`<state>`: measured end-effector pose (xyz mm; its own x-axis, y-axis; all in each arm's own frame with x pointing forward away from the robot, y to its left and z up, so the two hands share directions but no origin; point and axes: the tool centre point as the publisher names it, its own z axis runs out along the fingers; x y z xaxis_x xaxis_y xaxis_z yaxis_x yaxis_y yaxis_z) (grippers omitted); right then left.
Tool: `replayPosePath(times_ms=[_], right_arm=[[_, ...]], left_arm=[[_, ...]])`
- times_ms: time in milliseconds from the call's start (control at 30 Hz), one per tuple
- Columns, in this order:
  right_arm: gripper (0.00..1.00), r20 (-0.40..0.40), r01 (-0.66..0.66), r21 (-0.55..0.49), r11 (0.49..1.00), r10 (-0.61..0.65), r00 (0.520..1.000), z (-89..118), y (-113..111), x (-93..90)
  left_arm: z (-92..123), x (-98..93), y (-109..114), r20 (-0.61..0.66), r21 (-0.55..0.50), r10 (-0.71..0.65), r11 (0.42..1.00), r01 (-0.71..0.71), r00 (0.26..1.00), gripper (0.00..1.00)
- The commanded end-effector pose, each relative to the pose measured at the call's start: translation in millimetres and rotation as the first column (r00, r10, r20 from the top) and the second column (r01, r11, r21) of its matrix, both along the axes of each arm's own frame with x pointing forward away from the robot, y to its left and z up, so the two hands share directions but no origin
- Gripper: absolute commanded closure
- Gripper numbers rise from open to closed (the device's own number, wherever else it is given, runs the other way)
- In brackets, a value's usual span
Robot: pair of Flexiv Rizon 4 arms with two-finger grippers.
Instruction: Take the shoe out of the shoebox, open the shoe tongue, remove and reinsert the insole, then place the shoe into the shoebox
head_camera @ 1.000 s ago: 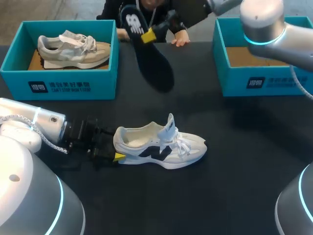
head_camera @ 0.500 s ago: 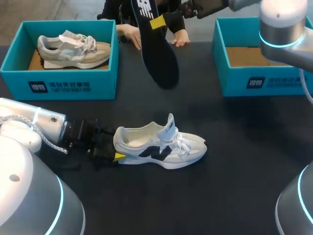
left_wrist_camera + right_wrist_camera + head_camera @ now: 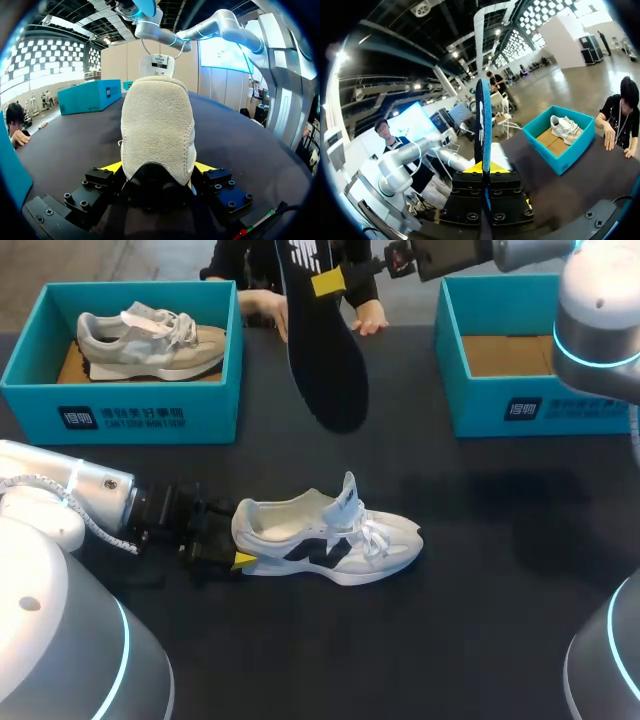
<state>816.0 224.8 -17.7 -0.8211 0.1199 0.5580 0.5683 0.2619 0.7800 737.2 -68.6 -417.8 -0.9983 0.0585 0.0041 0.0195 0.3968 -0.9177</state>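
A white shoe with dark side marks [image 3: 330,540] lies on its sole in the middle of the black table, tongue raised. Its heel [image 3: 157,125] sits between the fingers of my left gripper [image 3: 240,538], whose yellow tips press it from both sides [image 3: 157,167]. High over the far middle of the table hangs the dark insole [image 3: 325,350], tilted with its toe end down. My right gripper [image 3: 328,282] is shut on its upper part. In the right wrist view the insole [image 3: 483,125] stands edge-on between the shut fingers [image 3: 484,167].
A teal shoebox [image 3: 120,415] at the far left holds a grey shoe [image 3: 150,340]. A second teal shoebox [image 3: 530,410] at the far right shows only its cardboard floor. A person's hands [image 3: 370,320] rest on the table's far edge behind the insole.
My right arm has carried the insole higher and a little to the right. The left gripper and the white shoe have stayed put.
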Motion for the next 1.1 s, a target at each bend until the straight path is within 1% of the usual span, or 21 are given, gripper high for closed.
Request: replayPosePath(times_ms=[33,300,433,533,667,733,1100], right_arm=[[1.00,-0.011,0.064,-0.041,0.997,-0.064,0.998,9,-5,-11.0],[1.00,-0.047,0.144,-0.022,0.989,-0.145,0.988,30,-10,-29.2],[1.00,-0.071,0.135,-0.025,0.991,-0.136,0.988,36,-12,-37.3],[1.00,-0.093,0.135,-0.046,0.990,-0.138,0.986,39,-15,-41.5],[1.00,-0.110,0.133,-0.052,0.990,-0.138,0.984,40,-17,-45.0],[1.00,-0.084,0.149,-0.048,0.988,-0.152,0.985,43,-17,-44.6],[1.00,-0.084,0.149,-0.048,0.988,-0.152,0.985,43,-17,-44.6]], left_arm=[[-4,-1.3,-1,0.002,0.001,0.002,1.000,-0.002,1.000,1.00],[-4,-1.3,-1,0.002,0.001,0.002,1.000,-0.002,1.000,1.00],[-4,-1.3,-1,0.002,0.001,0.002,1.000,-0.002,1.000,1.00],[-4,-1.3,-1,0.002,0.001,0.002,1.000,-0.002,1.000,1.00],[-4,-1.3,-1,0.002,0.001,0.002,1.000,-0.002,1.000,1.00],[-4,-1.3,-1,0.002,0.001,0.002,1.000,-0.002,1.000,1.00],[-4,-1.3,-1,0.002,0.001,0.002,1.000,-0.002,1.000,1.00]])
